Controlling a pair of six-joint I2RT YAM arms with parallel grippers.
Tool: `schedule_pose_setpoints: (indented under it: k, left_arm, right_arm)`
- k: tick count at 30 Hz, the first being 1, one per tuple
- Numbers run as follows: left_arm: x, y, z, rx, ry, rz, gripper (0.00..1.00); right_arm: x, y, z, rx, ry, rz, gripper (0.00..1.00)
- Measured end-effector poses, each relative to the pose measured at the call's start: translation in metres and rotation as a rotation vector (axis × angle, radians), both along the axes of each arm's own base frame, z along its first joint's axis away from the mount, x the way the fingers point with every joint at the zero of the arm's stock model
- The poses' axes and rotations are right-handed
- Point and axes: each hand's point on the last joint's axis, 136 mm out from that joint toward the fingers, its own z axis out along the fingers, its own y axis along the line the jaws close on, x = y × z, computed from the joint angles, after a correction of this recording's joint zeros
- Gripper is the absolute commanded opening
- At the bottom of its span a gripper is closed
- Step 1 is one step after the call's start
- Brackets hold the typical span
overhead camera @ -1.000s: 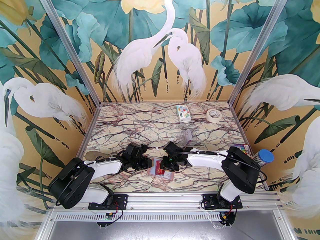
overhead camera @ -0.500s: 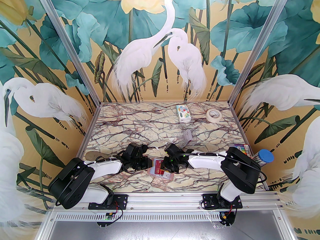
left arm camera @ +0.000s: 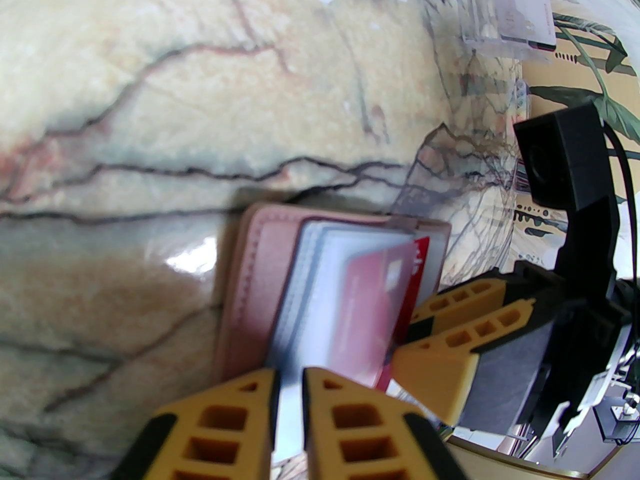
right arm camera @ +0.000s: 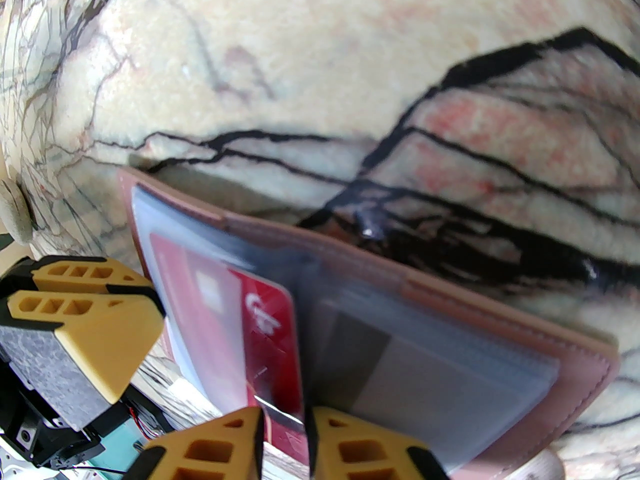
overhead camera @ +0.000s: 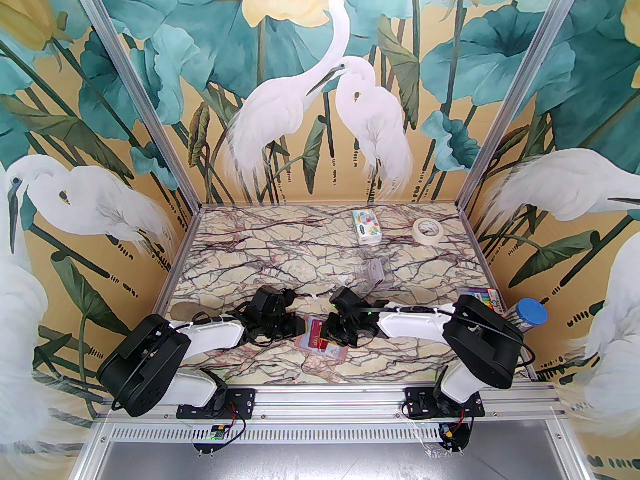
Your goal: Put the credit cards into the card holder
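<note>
The card holder (overhead camera: 334, 350) lies open near the table's front, dusty pink (left arm camera: 250, 278) with clear sleeves. In the left wrist view, my left gripper (left arm camera: 289, 375) is shut on the edge of one clear sleeve and lifts it. My right gripper (right arm camera: 284, 415) is shut on a red credit card (right arm camera: 270, 328), which sits partly inside that sleeve. A grey card with a dark stripe (right arm camera: 400, 368) rests in the sleeves of the holder's other half. From above, the left gripper (overhead camera: 299, 326) and right gripper (overhead camera: 331, 335) face each other over the red card (overhead camera: 315, 332).
A colourful tissue pack (overhead camera: 366, 226) and a tape roll (overhead camera: 428, 230) lie at the back right. A clear plastic stand (overhead camera: 372, 273) sits just behind the right gripper. A marker pack (overhead camera: 484, 299) and a blue-capped tube (overhead camera: 530, 314) lie at the right edge.
My right gripper has edged slightly right. The left arm has stayed where it was.
</note>
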Motion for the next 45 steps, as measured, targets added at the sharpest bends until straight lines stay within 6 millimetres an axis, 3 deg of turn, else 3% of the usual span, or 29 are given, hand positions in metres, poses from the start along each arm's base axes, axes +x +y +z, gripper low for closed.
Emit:
schedule_pose_setpoints:
  k: [9,16,45]
  left_arm:
    - [0.0,-0.001,0.001,-0.002,-0.004,-0.004,0.16]
    - [0.0,-0.001,0.001,-0.002,-0.004,-0.004,0.16]
    - [0.0,-0.001,0.001,-0.002,-0.004,-0.004,0.16]
  right_arm:
    - [0.0,-0.012,0.005,-0.103,-0.022,0.037,0.29]
    - [0.001,-0.015,0.006,-0.124,-0.027,0.037,0.22]
    - [0.0,0.004,0.0,-0.108,-0.014,0.069,0.17]
